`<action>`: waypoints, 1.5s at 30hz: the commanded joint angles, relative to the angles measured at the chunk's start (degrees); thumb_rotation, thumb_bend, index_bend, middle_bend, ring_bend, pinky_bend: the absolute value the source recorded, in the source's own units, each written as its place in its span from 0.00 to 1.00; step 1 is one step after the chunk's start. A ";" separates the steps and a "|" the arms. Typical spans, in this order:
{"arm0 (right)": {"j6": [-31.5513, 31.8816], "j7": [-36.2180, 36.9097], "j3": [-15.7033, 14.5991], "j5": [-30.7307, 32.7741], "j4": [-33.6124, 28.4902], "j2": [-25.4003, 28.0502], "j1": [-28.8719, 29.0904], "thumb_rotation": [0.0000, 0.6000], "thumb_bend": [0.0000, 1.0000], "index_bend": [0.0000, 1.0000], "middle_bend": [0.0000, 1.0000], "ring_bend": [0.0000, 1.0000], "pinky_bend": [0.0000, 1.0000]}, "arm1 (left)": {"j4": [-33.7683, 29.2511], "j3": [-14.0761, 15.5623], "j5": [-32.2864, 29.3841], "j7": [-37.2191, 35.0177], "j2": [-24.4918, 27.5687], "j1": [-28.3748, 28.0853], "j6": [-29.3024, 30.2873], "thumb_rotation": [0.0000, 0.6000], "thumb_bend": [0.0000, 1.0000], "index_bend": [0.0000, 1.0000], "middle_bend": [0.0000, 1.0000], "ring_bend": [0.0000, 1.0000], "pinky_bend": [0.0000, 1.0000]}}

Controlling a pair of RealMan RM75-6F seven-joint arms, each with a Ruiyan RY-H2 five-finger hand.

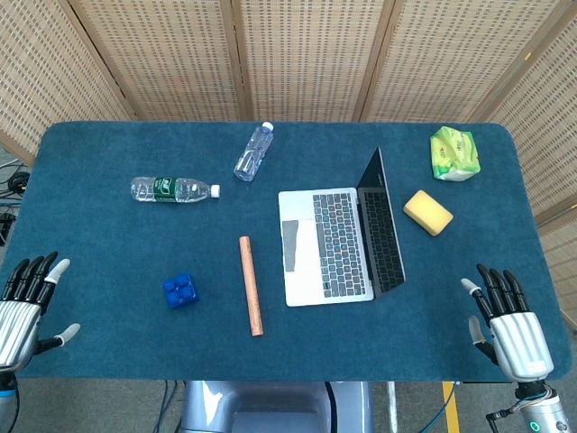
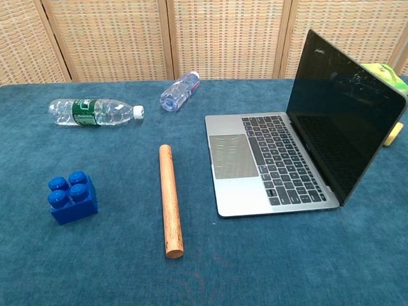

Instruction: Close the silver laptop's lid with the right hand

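The silver laptop (image 1: 335,244) lies open in the middle-right of the blue table, its dark screen (image 2: 341,115) standing upright on the right side of the keyboard (image 2: 280,158). My right hand (image 1: 509,320) hovers at the table's near right corner, fingers spread and empty, well clear of the laptop. At the near left corner my left hand (image 1: 25,307) is also spread and empty. Neither hand appears in the chest view.
A wooden rod (image 1: 250,284) lies left of the laptop, with a blue block (image 1: 179,290) further left. Two clear bottles (image 1: 174,189) (image 1: 253,152) lie at the back left. A yellow sponge (image 1: 427,212) and green packet (image 1: 454,153) sit behind the screen.
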 commanded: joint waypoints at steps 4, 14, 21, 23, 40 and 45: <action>-0.38 0.06 0.03 0.25 0.07 0.04 0.11 1.00 0.61 0.14 0.00 0.00 0.00 | -0.15 0.07 0.13 0.37 -0.05 -0.02 -0.07 1.00 0.06 0.00 0.00 0.00 0.00; -0.34 0.59 0.00 0.20 0.18 0.12 0.14 1.00 0.61 0.14 0.00 0.00 0.00 | -0.23 0.19 0.43 0.48 -0.04 0.08 0.15 1.00 0.06 0.00 0.00 0.00 0.00; -0.30 0.54 -0.03 0.02 0.20 -0.01 0.20 1.00 0.61 0.14 0.00 0.00 0.00 | -0.15 0.15 0.34 0.31 0.00 0.04 0.07 1.00 0.06 0.00 0.00 0.00 0.00; -0.29 0.64 -0.09 -0.03 0.24 -0.02 0.18 1.00 0.61 0.14 0.00 0.00 0.00 | -0.17 0.16 0.36 0.36 -0.01 0.07 0.12 1.00 0.06 0.00 0.00 0.00 0.00; 1.06 6.45 1.27 1.10 1.29 -0.93 0.43 1.00 0.62 0.14 0.00 0.00 0.00 | -0.10 0.27 0.40 0.84 -0.27 -0.04 -0.30 1.00 0.06 0.00 0.00 0.00 0.00; 2.29 12.30 1.85 1.64 1.76 -1.61 0.40 1.00 0.63 0.11 0.00 0.00 0.00 | -0.17 0.34 0.56 1.11 -0.39 -0.08 -0.36 1.00 0.06 0.00 0.00 0.00 0.00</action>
